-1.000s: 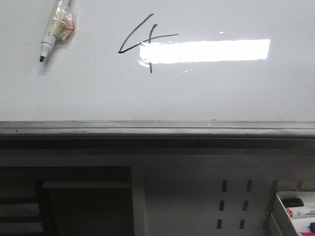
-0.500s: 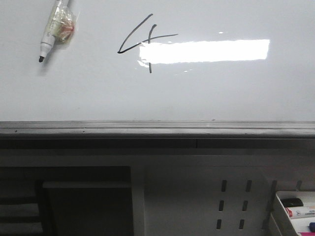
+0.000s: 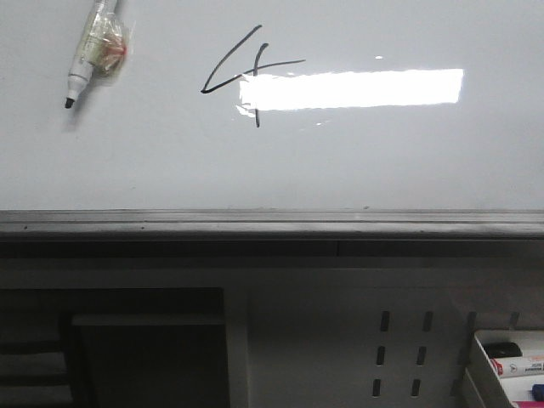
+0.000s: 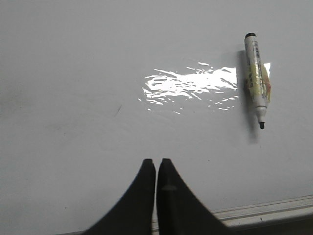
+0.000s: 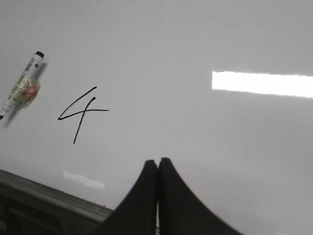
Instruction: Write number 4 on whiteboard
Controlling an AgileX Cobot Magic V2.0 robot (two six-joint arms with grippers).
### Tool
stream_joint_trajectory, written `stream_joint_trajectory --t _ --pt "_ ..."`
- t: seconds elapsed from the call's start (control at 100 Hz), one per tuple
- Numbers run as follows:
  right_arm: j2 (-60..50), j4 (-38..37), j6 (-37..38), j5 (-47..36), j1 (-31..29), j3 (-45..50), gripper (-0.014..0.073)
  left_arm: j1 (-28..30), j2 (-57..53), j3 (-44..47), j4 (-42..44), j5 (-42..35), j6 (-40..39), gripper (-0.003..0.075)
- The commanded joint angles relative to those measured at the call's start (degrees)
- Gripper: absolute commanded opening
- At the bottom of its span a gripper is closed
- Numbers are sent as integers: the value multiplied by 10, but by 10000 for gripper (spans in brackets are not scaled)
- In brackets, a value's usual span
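Note:
The number 4 (image 3: 242,76) is drawn in thin black strokes on the whiteboard (image 3: 357,161), its stem crossing the left end of the bright reflection. It also shows in the right wrist view (image 5: 82,113). A white marker (image 3: 92,49) with a black tip lies on the board to the left of the 4, uncapped, with a yellowish wrap round its barrel; it shows in the left wrist view (image 4: 257,78) and the right wrist view (image 5: 22,88). My left gripper (image 4: 156,161) is shut and empty over bare board. My right gripper (image 5: 157,160) is shut and empty. Neither gripper shows in the front view.
A grey metal rail (image 3: 272,223) runs along the board's lower edge. Below it is a grey perforated panel (image 3: 399,348) and a white tray (image 3: 510,361) holding markers at the lower right. A dark opening (image 3: 127,348) lies at the lower left.
The whole front view has shifted very slightly; the marker and the 4 keep their places on the board.

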Motion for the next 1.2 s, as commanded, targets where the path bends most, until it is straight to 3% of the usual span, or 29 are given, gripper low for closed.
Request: stream_joint_trajectory --t 0.0,0.79,0.94,1.0,1.05,1.19 --pt "5 19 -6 -13 -4 -16 -67 -10 -15 16 -3 -43 -9 -20" --pt "5 19 -6 -14 -4 -16 -67 -10 -15 16 -3 -43 -9 -20" --pt "5 5 -5 -70 -4 -15 -67 -10 -15 16 -3 -43 -9 -20" --pt "6 -57 18 -97 -4 -15 -67 -10 -15 16 -3 -43 -9 -20" --pt "6 -147 88 -121 -4 -15 -67 -10 -15 16 -3 -43 -9 -20" --pt "6 -476 384 -166 -4 3 -67 -10 -15 16 -3 -43 -9 -20"
